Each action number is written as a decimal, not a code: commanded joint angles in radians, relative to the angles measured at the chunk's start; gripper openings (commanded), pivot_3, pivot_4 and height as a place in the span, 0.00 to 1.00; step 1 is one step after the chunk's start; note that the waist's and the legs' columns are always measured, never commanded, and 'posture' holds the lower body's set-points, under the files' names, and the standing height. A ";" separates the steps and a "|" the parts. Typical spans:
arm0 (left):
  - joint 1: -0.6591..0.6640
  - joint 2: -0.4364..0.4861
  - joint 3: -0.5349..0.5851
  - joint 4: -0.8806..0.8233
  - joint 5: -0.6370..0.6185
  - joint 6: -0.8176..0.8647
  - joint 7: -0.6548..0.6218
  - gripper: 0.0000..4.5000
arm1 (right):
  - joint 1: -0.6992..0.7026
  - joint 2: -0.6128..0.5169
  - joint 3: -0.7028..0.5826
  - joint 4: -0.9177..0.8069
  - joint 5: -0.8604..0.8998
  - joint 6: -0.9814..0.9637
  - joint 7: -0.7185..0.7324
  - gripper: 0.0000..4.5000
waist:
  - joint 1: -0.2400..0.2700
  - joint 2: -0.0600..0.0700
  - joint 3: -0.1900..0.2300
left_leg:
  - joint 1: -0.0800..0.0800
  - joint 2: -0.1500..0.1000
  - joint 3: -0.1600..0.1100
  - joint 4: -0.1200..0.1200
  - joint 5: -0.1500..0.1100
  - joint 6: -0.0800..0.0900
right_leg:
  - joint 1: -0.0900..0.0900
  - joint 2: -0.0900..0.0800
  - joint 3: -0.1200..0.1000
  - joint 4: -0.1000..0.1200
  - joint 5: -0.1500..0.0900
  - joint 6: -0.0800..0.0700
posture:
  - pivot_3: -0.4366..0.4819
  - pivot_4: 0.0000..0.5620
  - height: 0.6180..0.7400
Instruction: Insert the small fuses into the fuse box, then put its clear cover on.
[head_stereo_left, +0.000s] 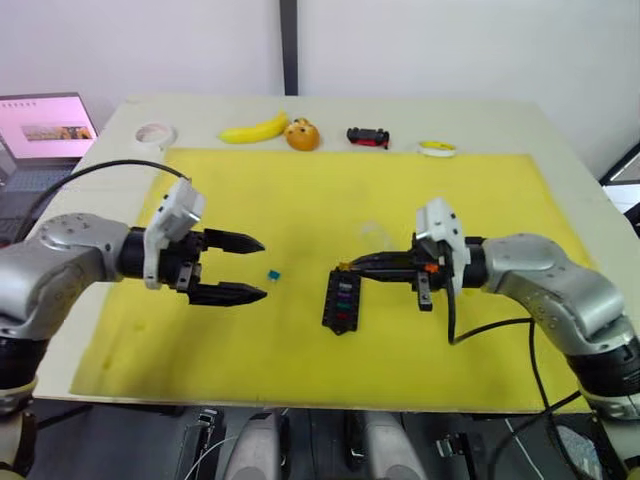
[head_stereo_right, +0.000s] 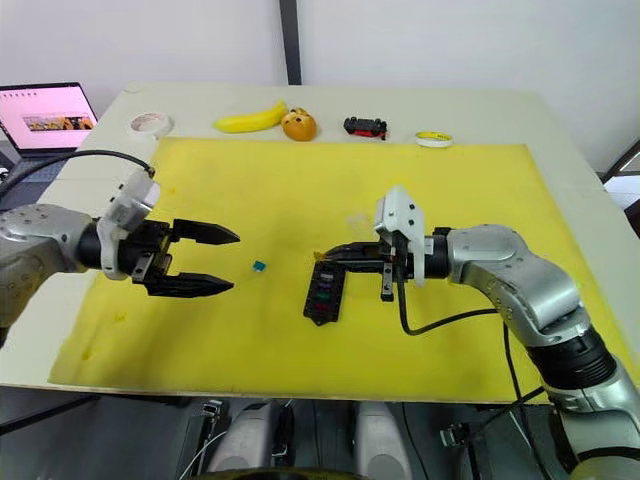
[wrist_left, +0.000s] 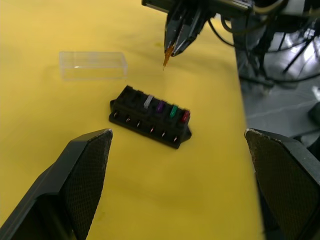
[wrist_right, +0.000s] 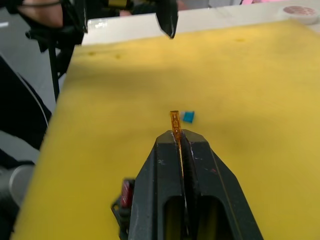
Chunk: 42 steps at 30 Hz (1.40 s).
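- right claw (wrist_right: 177, 137) is pinched tight on a little brown fuse (wrist_right: 174, 123), which sticks out past the fingertips
- that claw hangs just above the far end of the black fuse box (head_stereo_left: 341, 300), fuse tip not in a slot yet
- the box lies on the yellow mat (head_stereo_left: 300, 370) and already has four fuses in it: grey-white (wrist_left: 148, 101), purple (wrist_left: 160, 106), green (wrist_left: 173, 111) and red (wrist_left: 185, 117), all in a row
- the two slots at the box end nearest the right claw look unfilled
- left claw (head_stereo_left: 248, 268) is spread wide, holding nothing, hovering over the mat
- teal fuse (head_stereo_left: 272, 273) lies loose on the mat just past the left claw's fingertips, between that claw and the box
- clear cover (wrist_left: 92, 65) sits on the mat just beyond the box, near the right claw, not touching either
- banana (head_stereo_left: 254, 129) and a toy car (head_stereo_left: 368, 137) sit well behind both claws at the far edge
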 joint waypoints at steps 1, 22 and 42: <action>0.022 -0.015 -0.029 -0.020 0.095 -0.094 -0.034 0.99 | 0.018 0.044 0.013 0.033 -0.087 -0.111 0.043 0.02 | -0.001 0.000 0.000 | 0.000 0.000 0.000 0.000 0.000 0.000 | 0.000 0.000 0.000 0.000 0.000 0.000 | 0.48 0.27 0.98; 0.049 -0.058 -0.019 -0.059 0.154 -0.087 -0.041 0.99 | -0.029 0.164 0.004 0.286 -0.245 -0.252 0.159 0.02 | 0.000 0.000 0.001 | 0.001 0.001 -0.001 0.001 0.000 0.000 | 0.000 0.001 0.000 0.002 0.000 0.001 | 0.48 0.27 0.98; 0.098 -0.075 -0.019 -0.093 0.180 -0.092 -0.014 0.99 | -0.075 0.190 -0.017 0.351 -0.267 -0.254 0.192 0.02 | 0.001 0.000 0.001 | 0.001 0.001 -0.001 0.001 0.000 0.000 | 0.001 0.001 0.000 0.004 0.001 0.001 | 0.48 0.27 0.98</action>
